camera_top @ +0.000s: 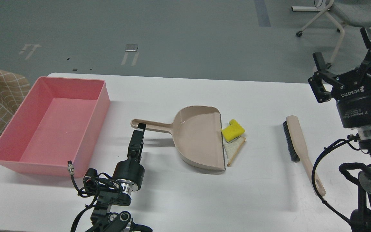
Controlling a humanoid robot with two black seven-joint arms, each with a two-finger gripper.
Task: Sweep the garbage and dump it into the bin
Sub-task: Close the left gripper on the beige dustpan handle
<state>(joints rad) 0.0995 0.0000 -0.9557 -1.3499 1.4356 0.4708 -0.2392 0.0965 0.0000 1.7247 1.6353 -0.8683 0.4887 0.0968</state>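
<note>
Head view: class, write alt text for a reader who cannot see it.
A beige dustpan lies on a white table, a yellow sponge block and bread slice at its lip. The left gripper nears its handle; pink bin left, brush right, the right gripper open.

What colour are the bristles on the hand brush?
Black, on a beige handle; the brush shows clearly in the head view, lying right of the dustpan.
</note>
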